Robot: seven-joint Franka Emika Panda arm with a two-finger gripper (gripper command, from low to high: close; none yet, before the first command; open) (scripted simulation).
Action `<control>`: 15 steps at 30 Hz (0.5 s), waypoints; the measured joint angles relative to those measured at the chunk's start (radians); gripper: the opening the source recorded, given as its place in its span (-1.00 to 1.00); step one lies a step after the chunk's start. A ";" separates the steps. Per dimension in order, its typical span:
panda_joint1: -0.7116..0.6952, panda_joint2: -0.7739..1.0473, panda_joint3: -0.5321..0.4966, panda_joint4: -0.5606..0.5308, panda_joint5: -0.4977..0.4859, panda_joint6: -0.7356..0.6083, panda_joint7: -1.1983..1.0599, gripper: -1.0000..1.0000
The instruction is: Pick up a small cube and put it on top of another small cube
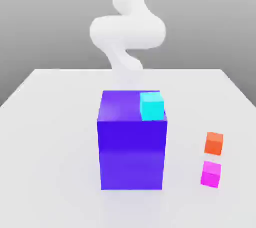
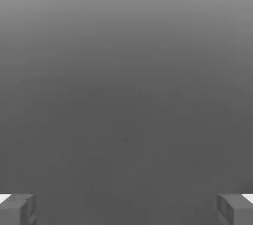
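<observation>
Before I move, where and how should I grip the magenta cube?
Grip the magenta cube by two opposite upright faces, coming straight down. It sits flat with its top uncovered. It is turned slightly, so the pincer should probably turn to match. The orange cube stands just behind it in the exterior view, so the side faces look safer than the front and back.

— Where do you see your arm?
— In the exterior view, your white arm (image 1: pixel 127 32) comes down from the top edge, bulges out sideways at a rounded joint, then narrows and bends toward the exterior view's right as it descends.
— And your hand?
— In the hand view, your hand (image 2: pixel 126 211) has its two grey fingertips (image 2: pixel 19 210) wide apart, one near each lower corner, with nothing gripped between them.
</observation>
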 joint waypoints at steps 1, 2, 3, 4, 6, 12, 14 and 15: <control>0.030 0.038 -0.007 -0.015 0.014 0.020 -0.035 0.00; 0.058 0.074 -0.012 -0.029 0.028 0.039 -0.069 0.00; 0.083 0.110 -0.014 -0.043 0.043 0.057 -0.103 0.00; 0.108 0.145 -0.017 -0.057 0.056 0.075 -0.136 0.00; 0.157 0.216 -0.019 -0.084 0.081 0.111 -0.201 0.00; 0.281 0.425 0.002 -0.166 0.142 0.219 -0.383 0.00; 0.315 0.494 0.018 -0.193 0.151 0.256 -0.436 0.00; 0.328 0.528 0.029 -0.207 0.152 0.275 -0.460 0.00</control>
